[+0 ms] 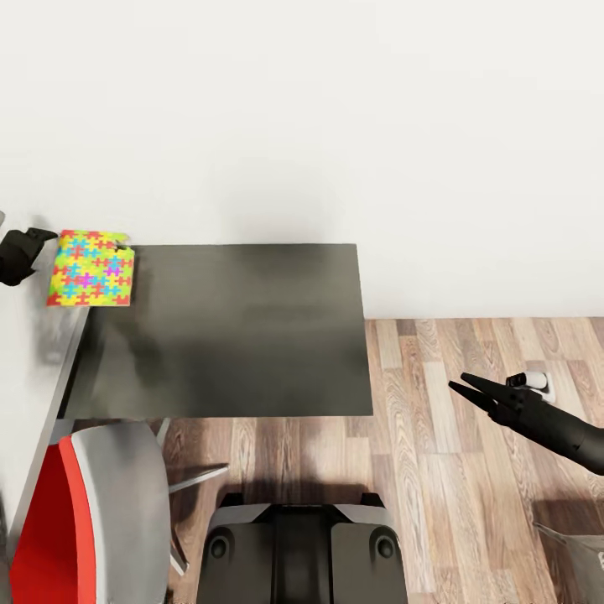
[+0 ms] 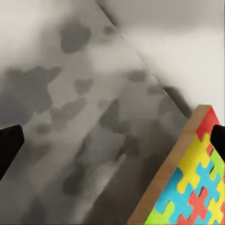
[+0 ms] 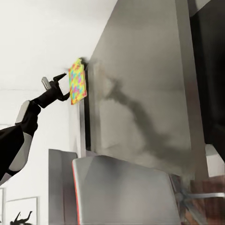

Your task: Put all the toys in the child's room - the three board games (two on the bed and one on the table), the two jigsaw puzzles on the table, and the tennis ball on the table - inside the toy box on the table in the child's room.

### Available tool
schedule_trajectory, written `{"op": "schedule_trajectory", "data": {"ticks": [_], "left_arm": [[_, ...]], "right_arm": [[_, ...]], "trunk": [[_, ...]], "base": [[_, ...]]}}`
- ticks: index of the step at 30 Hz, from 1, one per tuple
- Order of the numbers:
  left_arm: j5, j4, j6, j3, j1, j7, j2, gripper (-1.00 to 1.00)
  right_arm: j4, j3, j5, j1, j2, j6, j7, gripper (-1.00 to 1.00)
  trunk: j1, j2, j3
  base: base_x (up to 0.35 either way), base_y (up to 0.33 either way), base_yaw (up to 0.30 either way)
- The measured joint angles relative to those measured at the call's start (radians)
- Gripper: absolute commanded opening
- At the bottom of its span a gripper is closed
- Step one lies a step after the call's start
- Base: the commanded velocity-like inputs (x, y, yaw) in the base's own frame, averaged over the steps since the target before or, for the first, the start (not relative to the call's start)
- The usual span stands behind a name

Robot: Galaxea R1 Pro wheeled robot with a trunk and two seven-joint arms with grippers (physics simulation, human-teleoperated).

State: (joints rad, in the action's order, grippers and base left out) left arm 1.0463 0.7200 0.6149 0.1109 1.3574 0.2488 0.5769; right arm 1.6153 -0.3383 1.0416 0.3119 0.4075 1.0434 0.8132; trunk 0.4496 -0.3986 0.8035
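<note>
Head view: a puzzle (image 1: 91, 268), a flat square of coloured interlocking pieces, sits at the seam between the pale desk (image 1: 29, 369) and the lower dark cabinet (image 1: 226, 327), overhanging the cabinet's far-left corner by the wall. The left pincer (image 1: 52, 239) is at the puzzle's desk-side edge; in the right wrist view the left pincer (image 3: 65, 84) is open with the puzzle (image 3: 77, 80) beyond its fingertips, not between them, so it is not gripped, with contact itself hard to make out. From the left wrist view the puzzle (image 2: 187, 183) shows a wooden-coloured edge beside one black fingertip (image 2: 218, 140), with the mottled grey desk top beneath. The cabinet top is flat, running back to the white wall (image 1: 335, 117), its right and front edges dropping to the wood-plank floor (image 1: 453, 470). A red chair (image 1: 92, 512) with a grey seat stands tucked at the desk's front, close to the robot's base (image 1: 302, 549). The right pincer (image 1: 461, 387) hangs over open floor well right of the cabinet, fingers nearly together, holding nothing.
</note>
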Motion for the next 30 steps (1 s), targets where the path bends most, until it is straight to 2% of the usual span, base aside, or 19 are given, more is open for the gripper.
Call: {"op": "schedule_trajectory", "data": {"ticks": [7, 11, 15, 30], "left_arm": [[0.001, 0.009, 0.005, 0.018, 0.000, 0.000, 0.017, 1.00], [0.001, 0.011, 0.004, 0.021, 0.008, 0.008, 0.040, 1.00], [0.001, 0.011, 0.004, 0.021, 0.008, 0.008, 0.063, 1.00], [0.001, 0.011, 0.004, 0.021, 0.008, 0.008, 0.064, 1.00]], "right_arm": [[0.000, 0.009, -0.003, 0.000, 0.000, 0.000, -0.002, 1.00], [0.002, -0.001, 0.005, 0.023, -0.019, -0.004, 0.011, 1.00], [0.002, -0.001, 0.005, 0.034, -0.020, -0.004, 0.011, 1.00], [0.002, -0.001, 0.005, 0.034, -0.020, -0.004, 0.011, 1.00]], "trunk": [[0.000, 0.000, 0.000], [0.000, 0.000, 0.000], [0.000, 0.000, 0.000], [0.000, 0.000, 0.000]], "base": [[-0.039, 0.000, 0.000], [0.000, 0.000, 0.000], [0.000, 0.000, 0.000], [0.000, 0.000, 0.000]]}}
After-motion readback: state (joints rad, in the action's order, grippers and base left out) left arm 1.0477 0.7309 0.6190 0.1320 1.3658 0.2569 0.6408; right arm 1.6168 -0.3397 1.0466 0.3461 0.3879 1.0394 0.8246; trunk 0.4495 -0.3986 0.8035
